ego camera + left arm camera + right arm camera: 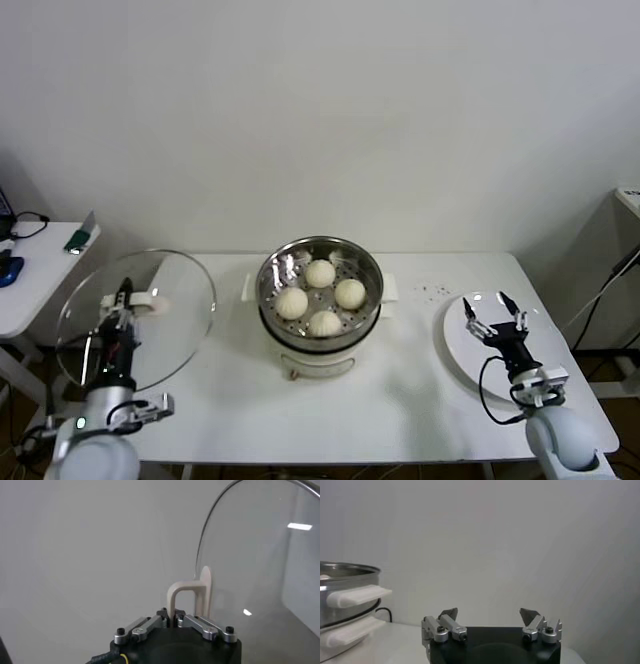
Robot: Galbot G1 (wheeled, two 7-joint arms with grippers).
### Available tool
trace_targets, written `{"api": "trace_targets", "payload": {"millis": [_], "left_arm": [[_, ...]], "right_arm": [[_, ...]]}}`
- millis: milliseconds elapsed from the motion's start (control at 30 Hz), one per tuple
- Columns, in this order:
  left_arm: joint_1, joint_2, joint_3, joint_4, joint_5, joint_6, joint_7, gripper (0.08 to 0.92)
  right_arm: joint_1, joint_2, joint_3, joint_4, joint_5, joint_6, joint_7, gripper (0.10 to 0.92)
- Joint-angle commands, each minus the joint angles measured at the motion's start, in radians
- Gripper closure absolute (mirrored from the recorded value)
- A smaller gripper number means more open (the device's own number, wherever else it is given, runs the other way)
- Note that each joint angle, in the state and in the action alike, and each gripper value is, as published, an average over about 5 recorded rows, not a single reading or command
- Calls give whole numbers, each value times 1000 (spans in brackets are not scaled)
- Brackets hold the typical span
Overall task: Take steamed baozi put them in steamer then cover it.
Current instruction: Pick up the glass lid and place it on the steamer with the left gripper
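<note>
Left gripper [122,300]: clamped shut on the lid [140,318] handle, lid lifted and tilted, left of the steamer [320,295].
Right gripper [495,320]: spread wide, empty, over the plate [455,345].
Buns [320,296]: four in the steamer.
Risk: narrow grip; glass may swing, slip, or strike the steamer's rim.
</note>
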Motion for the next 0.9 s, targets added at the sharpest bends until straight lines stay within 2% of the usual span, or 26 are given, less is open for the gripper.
{"api": "trace_targets", "payload": {"millis": [33, 167, 400, 700, 900], "left_arm": [[-255, 222, 330, -65, -64, 283, 147, 849], [-407, 195, 488, -27, -57, 354, 224, 849], [-585, 49, 646, 55, 41, 369, 313, 849], [-646, -198, 772, 219, 166, 369, 318, 849], [-686, -253, 823, 312, 153, 369, 291, 849]], "right_arm": [[64, 6, -39, -44, -19, 1, 4, 203], [77, 12, -47, -60, -31, 1, 5, 203], [93, 14, -52, -84, -43, 1, 4, 203], [114, 20, -59, -105, -54, 1, 6, 203], [113, 25, -50, -122, -61, 8, 4, 203]]}}
